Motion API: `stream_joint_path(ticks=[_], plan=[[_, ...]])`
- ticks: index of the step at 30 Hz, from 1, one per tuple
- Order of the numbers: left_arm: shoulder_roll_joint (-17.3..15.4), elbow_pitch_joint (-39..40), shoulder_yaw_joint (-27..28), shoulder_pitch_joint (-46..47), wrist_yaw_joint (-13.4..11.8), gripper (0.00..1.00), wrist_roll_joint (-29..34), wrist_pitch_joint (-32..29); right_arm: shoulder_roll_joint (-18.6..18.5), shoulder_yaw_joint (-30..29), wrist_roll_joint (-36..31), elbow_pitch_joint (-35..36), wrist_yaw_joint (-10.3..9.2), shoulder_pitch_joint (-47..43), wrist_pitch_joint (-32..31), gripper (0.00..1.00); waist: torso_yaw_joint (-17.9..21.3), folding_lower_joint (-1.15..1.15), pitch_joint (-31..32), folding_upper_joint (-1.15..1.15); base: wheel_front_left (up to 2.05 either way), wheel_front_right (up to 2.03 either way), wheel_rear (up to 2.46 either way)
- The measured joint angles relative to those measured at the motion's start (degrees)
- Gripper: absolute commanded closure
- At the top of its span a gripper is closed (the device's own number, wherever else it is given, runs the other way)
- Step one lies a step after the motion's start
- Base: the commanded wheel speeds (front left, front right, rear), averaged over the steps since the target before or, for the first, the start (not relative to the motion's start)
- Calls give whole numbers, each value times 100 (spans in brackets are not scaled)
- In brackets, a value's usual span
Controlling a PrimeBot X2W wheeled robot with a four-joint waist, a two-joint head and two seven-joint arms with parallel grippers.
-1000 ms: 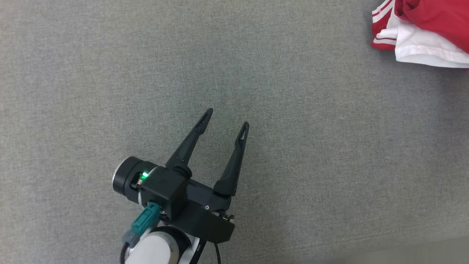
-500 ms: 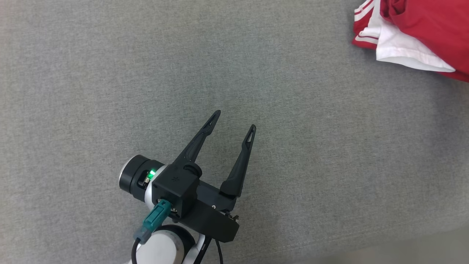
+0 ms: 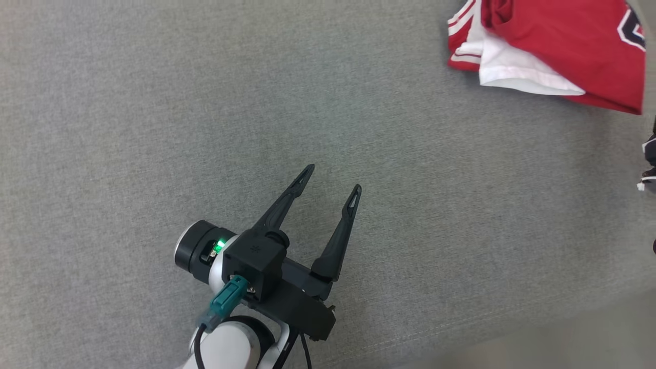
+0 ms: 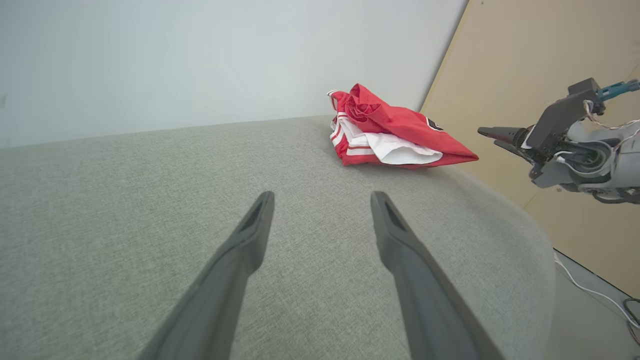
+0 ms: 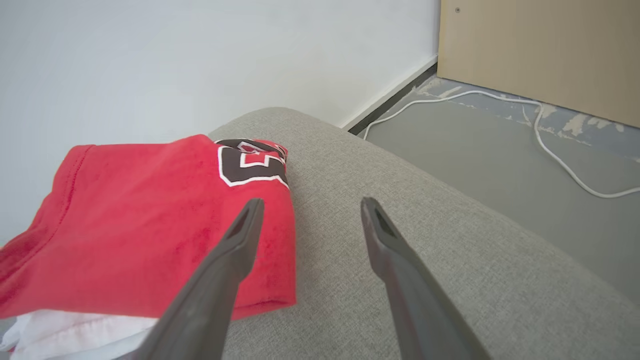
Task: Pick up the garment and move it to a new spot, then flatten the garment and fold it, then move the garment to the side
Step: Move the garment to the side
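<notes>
2 pairs of fingers gape empty: right gripper (image 5: 311, 202) hovers at the garment (image 5: 150, 225) edge, seemingly to grab it; left gripper (image 3: 333, 178) hangs well back.

Above a grey woven-fabric cushion (image 4: 125, 200), the left gripper (image 4: 322, 196) is held with its dark fingers spread. A crumpled red-and-white cloth garment (image 4: 395, 132) is laid at the cushion's far end, the right gripper (image 4: 487, 137) beyond its edge.

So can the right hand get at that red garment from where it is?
Probably yes. The right hand is open and points toward the garment's near edge, with nothing between them but bare grey cushion.
</notes>
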State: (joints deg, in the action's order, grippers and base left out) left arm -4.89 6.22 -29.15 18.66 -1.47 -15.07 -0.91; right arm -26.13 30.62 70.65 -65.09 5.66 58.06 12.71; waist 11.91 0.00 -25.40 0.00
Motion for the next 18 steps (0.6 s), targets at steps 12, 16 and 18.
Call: stream_joint_path(ticks=[12, 16, 18], plan=[[93, -419, 244, 108, -29, 0, -346, 337, -44, 603, -976, 538, 74, -25, 169, 0, 127, 0, 543, 0, 0, 0, 0], [105, -586, 419, 85, -113, 0, -402, 512, 44, 654, -1140, 837, 90, -252, 182, 0, 82, 0, 773, 0, 0, 0, 0], [108, -655, 516, 64, -164, 0, -534, 584, 84, 637, -1214, 989, 90, -415, 182, 0, 44, 0, 895, 0, 0, 0, 0]])
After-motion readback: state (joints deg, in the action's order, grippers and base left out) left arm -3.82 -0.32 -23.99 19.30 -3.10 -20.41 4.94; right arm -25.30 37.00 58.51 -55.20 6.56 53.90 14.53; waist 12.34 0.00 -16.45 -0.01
